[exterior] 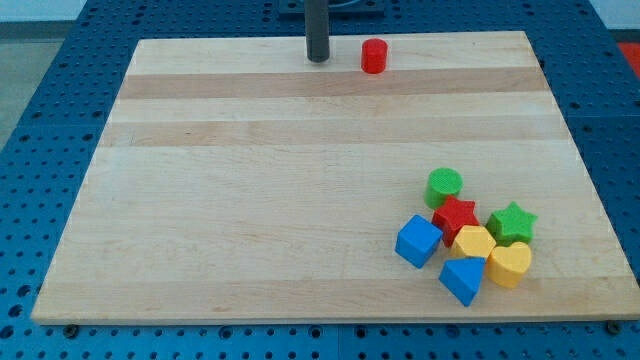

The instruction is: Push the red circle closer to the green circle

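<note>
Nearest the camera sat a blue triangular block, part of a tight cluster at the near right of the wooden board. Touching it were a yellow heart and a yellow hexagon, with a blue cube just to the left. Behind them lay a red star and a green star, and the green circle stood at the cluster's far edge. Far away, at the board's far edge, the red circle stood alone, well apart from the green one. My tip rested just to its left, not touching; it is a bare rod, with no pincer to open or close.
</note>
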Tool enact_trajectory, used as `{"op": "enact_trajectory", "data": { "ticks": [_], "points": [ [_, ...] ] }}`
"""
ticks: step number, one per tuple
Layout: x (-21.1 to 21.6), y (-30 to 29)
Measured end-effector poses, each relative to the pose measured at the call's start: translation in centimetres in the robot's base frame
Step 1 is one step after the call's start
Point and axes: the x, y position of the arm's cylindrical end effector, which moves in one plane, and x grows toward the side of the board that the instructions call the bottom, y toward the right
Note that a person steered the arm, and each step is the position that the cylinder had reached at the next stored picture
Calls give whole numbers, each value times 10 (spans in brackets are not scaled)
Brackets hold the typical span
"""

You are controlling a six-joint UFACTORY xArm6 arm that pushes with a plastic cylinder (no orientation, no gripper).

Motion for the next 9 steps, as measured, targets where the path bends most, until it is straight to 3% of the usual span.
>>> {"op": "enact_trajectory", "data": {
  "ticks": [2,9],
  "points": [
    [2,1],
    [32,92]
  ]
}}
